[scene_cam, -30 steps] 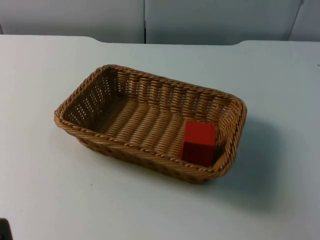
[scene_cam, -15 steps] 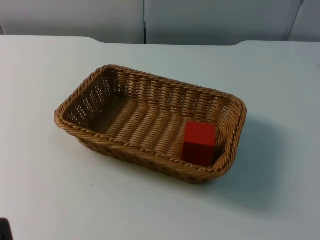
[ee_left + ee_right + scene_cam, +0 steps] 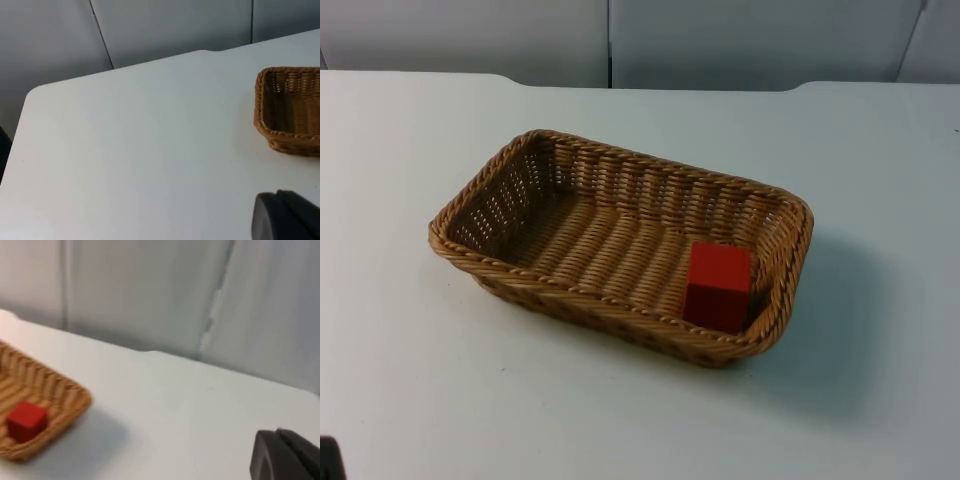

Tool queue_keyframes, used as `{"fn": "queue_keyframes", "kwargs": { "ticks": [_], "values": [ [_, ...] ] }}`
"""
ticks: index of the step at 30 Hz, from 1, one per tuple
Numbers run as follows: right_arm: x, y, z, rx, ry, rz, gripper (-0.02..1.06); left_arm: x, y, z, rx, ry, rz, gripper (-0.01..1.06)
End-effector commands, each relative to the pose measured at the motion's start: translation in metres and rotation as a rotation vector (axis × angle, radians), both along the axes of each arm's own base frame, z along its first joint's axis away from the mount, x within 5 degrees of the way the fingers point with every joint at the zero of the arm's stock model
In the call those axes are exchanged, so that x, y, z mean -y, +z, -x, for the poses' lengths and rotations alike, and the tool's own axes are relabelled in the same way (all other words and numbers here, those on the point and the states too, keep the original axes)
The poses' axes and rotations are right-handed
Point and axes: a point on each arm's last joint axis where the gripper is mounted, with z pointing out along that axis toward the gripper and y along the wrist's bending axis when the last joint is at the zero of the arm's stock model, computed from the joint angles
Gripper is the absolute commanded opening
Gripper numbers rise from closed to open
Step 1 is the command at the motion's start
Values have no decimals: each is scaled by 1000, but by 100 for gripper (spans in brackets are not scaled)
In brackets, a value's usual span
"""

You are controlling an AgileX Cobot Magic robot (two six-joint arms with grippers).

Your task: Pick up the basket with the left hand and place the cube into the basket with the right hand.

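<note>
1. My left gripper point(image 3: 285, 217) waits off the wicker basket's point(image 3: 620, 240) nine o'clock side; I cannot tell its opening.
2. The red cube point(image 3: 718, 285) already sits inside the basket, at its four o'clock corner.
3. My right gripper point(image 3: 285, 457) waits well apart at three o'clock, opening unreadable. Nothing seems left.

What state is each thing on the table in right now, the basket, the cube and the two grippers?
Basket: upright on the table, not held, mouth open upward.
Cube: inside the basket, in the corner by the end wall, resting on the woven floor.
Left gripper: away from the basket, holding nothing; the arm waits.
Right gripper: away from the basket and cube, holding nothing; the arm waits.
</note>
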Motion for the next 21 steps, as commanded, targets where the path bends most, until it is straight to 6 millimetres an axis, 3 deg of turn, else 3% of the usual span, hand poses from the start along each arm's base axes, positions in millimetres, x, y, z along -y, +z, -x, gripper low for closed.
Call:
{"fn": "queue_keyframes", "kwargs": {
  "ticks": [1, 4, 9, 16, 21],
  "values": [
    [-7, -10, -5, -55, 71, -42, 0, -1, -4, -1, -13, 9, 11, 0],
    [-14, -36, -19, -176, 123, -81, 0, -2, -11, -6, -39, 0, 9, 0],
    [-16, -51, -26, -235, 133, -94, 0, -2, -15, -9, -49, -18, 5, 0],
    [-16, -59, -32, -251, 122, -103, 0, -4, -14, -10, -32, -19, 34, 0],
    [-14, -60, -34, -246, 98, -117, 0, -3, -33, -24, -85, -11, 68, 0]
  ]
}}
